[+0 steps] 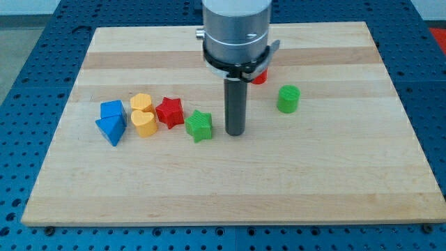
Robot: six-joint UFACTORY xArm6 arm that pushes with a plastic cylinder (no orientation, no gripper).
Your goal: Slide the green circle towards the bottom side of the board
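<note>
The green circle (288, 99) stands upright on the table (334, 181), to the view's right of my tip (235, 132) and a little toward the view's top, apart from it with bare wood between. You have no jaws here: the arm ends in a plain rod, so nothing is grasped or released, and blocks are moved by pushing only. To send the circle toward the view's bottom, you would likely need the tip on its far, top side first. A red block (260, 77), shape unclear, sits partly hidden behind the arm. The green star (199, 125) lies just beside the tip on the view's left. Farther left cluster the red star (169, 111), two yellow blocks (142, 116) and two blue blocks (111, 121).
</note>
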